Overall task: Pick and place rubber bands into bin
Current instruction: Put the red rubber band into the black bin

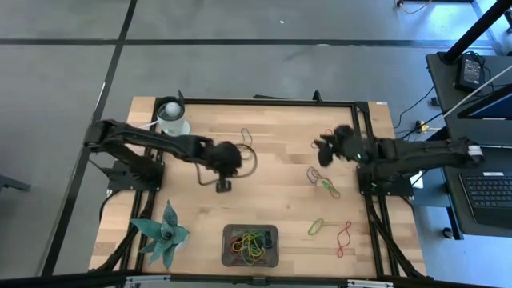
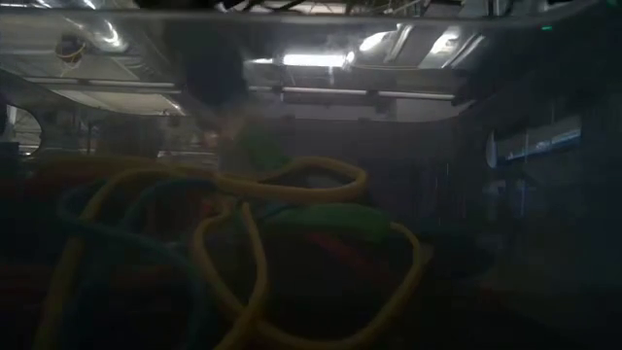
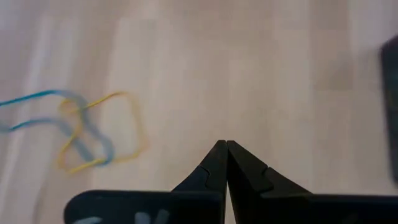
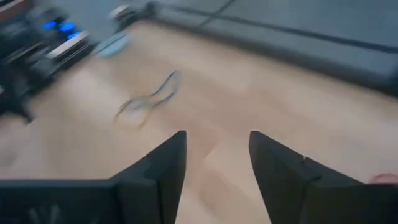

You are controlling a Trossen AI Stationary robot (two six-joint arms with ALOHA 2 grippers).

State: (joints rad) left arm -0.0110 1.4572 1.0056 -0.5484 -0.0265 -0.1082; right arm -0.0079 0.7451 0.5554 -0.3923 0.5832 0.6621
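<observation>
The bin (image 1: 272, 238), a dark grey tray at the table's near edge, holds a tangle of rubber bands (image 1: 250, 245); the low view shows these bands (image 2: 292, 224) close up in yellow and green. Loose bands lie on the wood: a dark one (image 1: 246, 136), a pair (image 1: 322, 179), a yellow-green one (image 1: 316, 226) and a red one (image 1: 344, 238). My left gripper (image 1: 223, 186) (image 3: 225, 144) is shut and empty above bare wood at mid-table, with a blue and a yellow band (image 3: 93, 130) lying off to one side. My right gripper (image 1: 322, 146) (image 4: 217, 140) is open over the table's right half, with bands (image 4: 149, 99) ahead of it.
A white round cup (image 1: 171, 117) stands at the far left corner. A teal spiky plant (image 1: 164, 232) sits at the near left, beside the bin. A black frame (image 1: 362, 104) edges the table. A desk with a laptop (image 1: 488, 188) is off to the right.
</observation>
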